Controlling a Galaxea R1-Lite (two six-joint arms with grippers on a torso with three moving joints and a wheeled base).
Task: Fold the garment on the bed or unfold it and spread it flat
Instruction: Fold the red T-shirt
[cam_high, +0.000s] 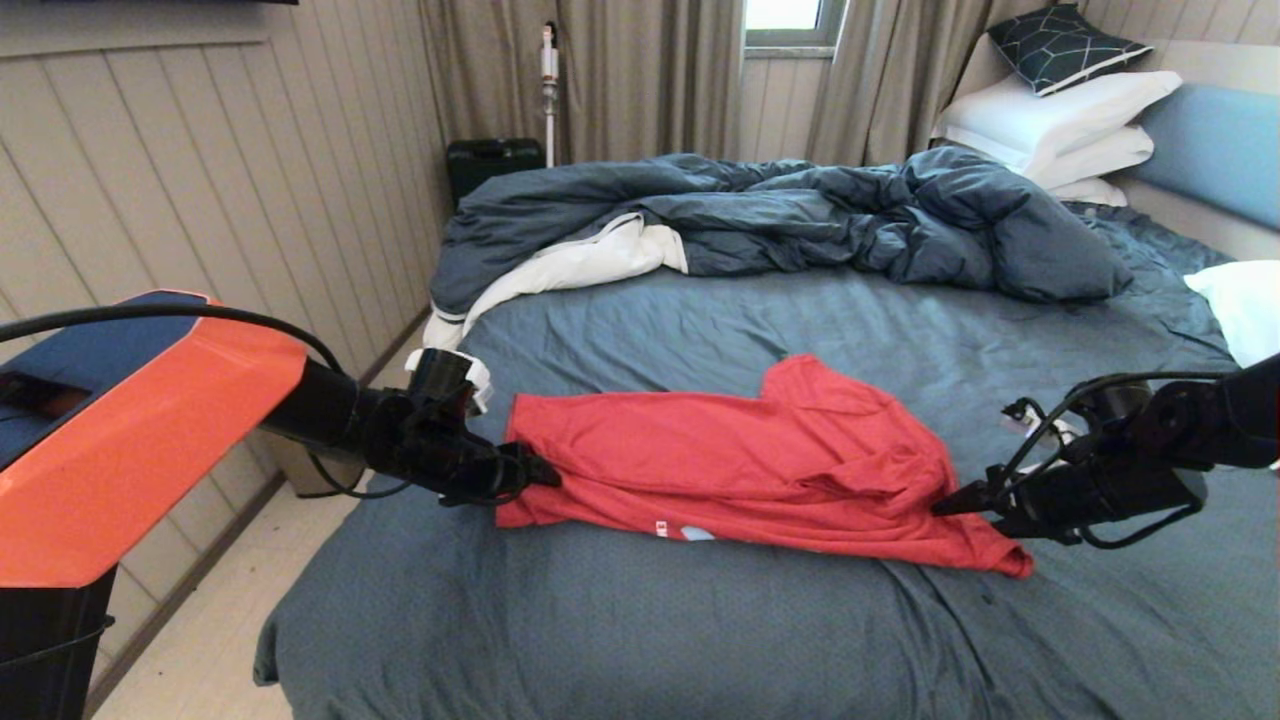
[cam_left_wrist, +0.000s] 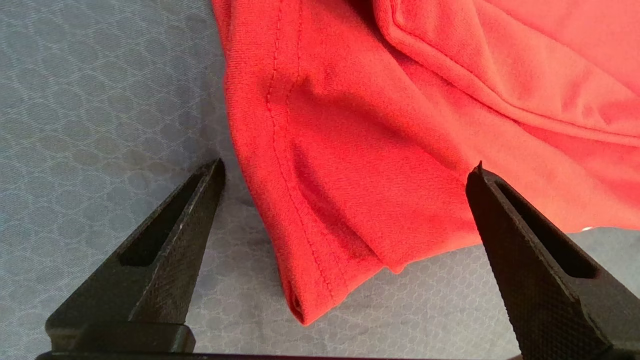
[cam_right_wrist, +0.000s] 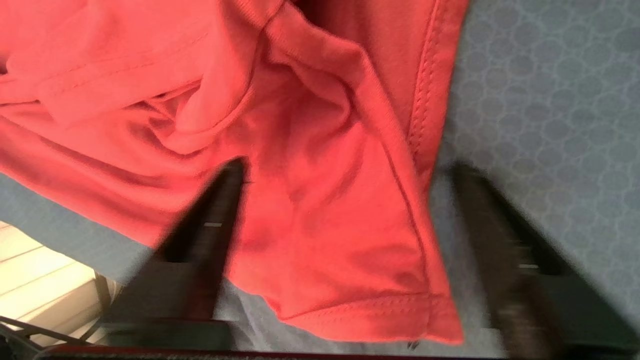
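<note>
I see the bed (cam_high: 700, 330) with its blue-grey sheet, and the dark blue duvet (cam_high: 800, 215) is rumpled at the far side near the white pillows (cam_high: 1060, 125). The garment (cam_high: 740, 465), a red T-shirt, lies crumpled across the near middle of the bed. My left tool (cam_high: 545, 478) is at its left edge with the fingers wide apart, holding nothing. My right tool (cam_high: 950, 503) is at the right edge, fingers also apart around a corner of the fabric, not clamped.
</note>
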